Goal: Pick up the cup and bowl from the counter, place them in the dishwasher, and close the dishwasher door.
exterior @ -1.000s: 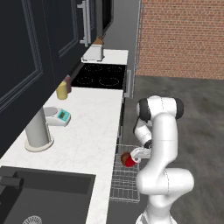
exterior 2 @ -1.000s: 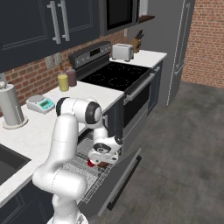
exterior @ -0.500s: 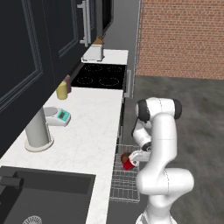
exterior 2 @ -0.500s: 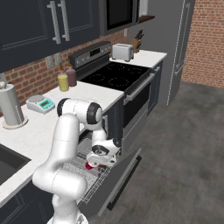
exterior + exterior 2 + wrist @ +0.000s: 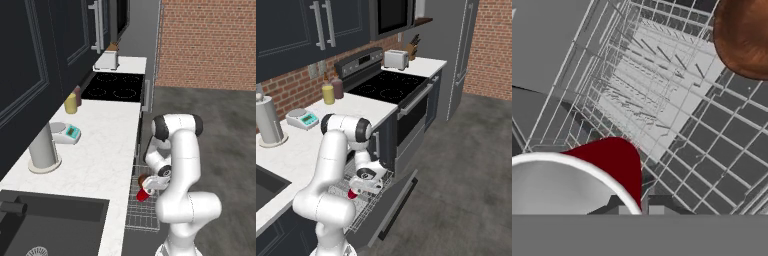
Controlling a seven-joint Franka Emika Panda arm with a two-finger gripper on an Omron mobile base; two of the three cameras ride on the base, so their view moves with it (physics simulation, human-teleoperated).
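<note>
Since a second ago the arm has dropped the cup (image 5: 143, 194) a touch lower toward the rack; the shift is small, and the counter stuff hasn't budged.

So here's where it's at. The gripper (image 5: 359, 189) is clamped on the red cup's rim, holding it low over the pulled-out wire rack (image 5: 141, 216) of the dishwasher. From the hand camera you're looking right past the cup's white inside and red wall (image 5: 619, 161) down onto the grid. The brown bowl (image 5: 743, 36) is already sitting in the rack, a bit further along from the cup; you can also catch it as a dark brown blob just beside the cup from the left base camera (image 5: 144, 179).

I can't quite tell if the cup's bottom is touching the wires yet or hanging just above, the arm hides that bit.

The counter (image 5: 107, 150) has no cup or bowl left on it, just a yellow bottle (image 5: 70, 103), a dark brown one, a toaster, a knife block, kitchen scale (image 5: 66, 133) and a grey paper towel holder (image 5: 43, 151).

Left to do, I reckon: let go of the cup, pull the arm out, and swing the dishwasher door (image 5: 398, 200) shut, since it's hanging open.
</note>
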